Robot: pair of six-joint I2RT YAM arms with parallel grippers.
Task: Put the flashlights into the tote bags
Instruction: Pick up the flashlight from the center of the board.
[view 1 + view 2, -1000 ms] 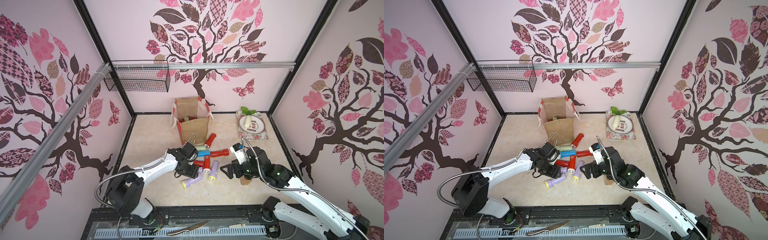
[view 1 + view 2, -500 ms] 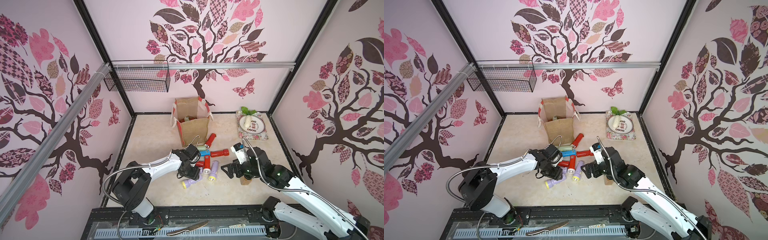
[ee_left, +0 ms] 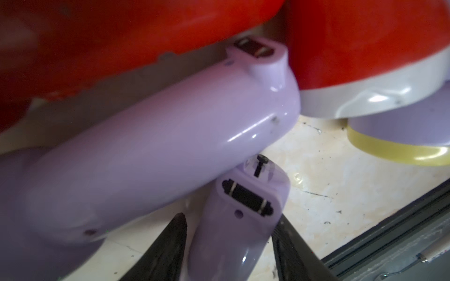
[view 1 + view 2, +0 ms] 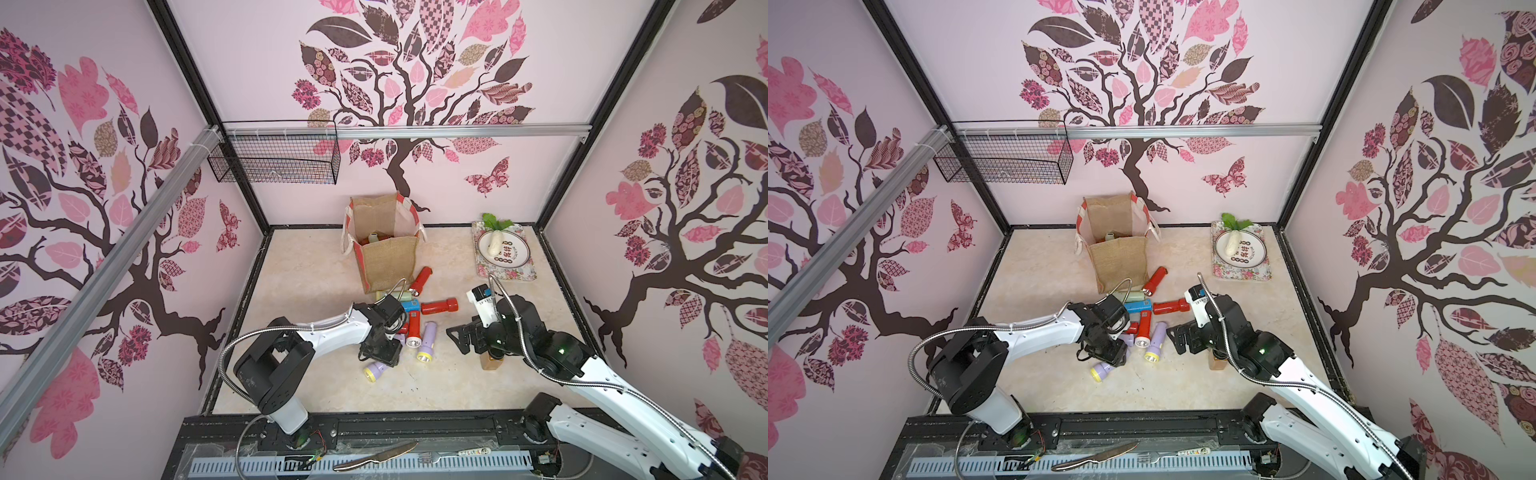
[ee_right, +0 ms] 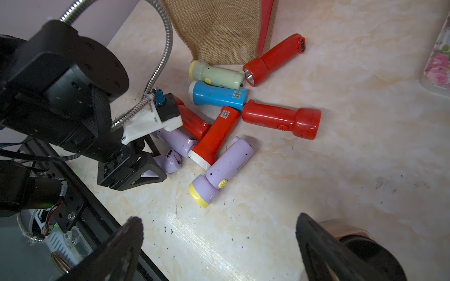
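At the 7 o'clock edge of the heap of flashlights [image 4: 415, 320], a lilac flashlight [image 4: 376, 370] flat on the beige floor [image 4: 311, 332], yellow head ring pointing to 7 o'clock, tail end under the left gripper [image 3: 230, 226]. Jaws spread to either side of that tail: one finger [image 3: 282, 238] against the plastic, a sliver of floor visible before the other. Second lilac body and a red one crowded close behind it in the left wrist view.

Rest of the heap loose on the floor: red, blue, pale green and lilac, some overlapping. At 12 o'clock from the heap, touching its far edge, the tote bag [image 4: 386, 262], upright and open, a few flashlights visible inside.

At 3 o'clock from the heap, the right gripper [image 5: 219, 221], above bare floor, jaws wide apart, holding nothing. Under that arm, an amber jar [image 4: 491, 362]. Toward 1 o'clock, well apart, a floral tray [image 4: 482, 270] bearing a plate [image 4: 515, 259].
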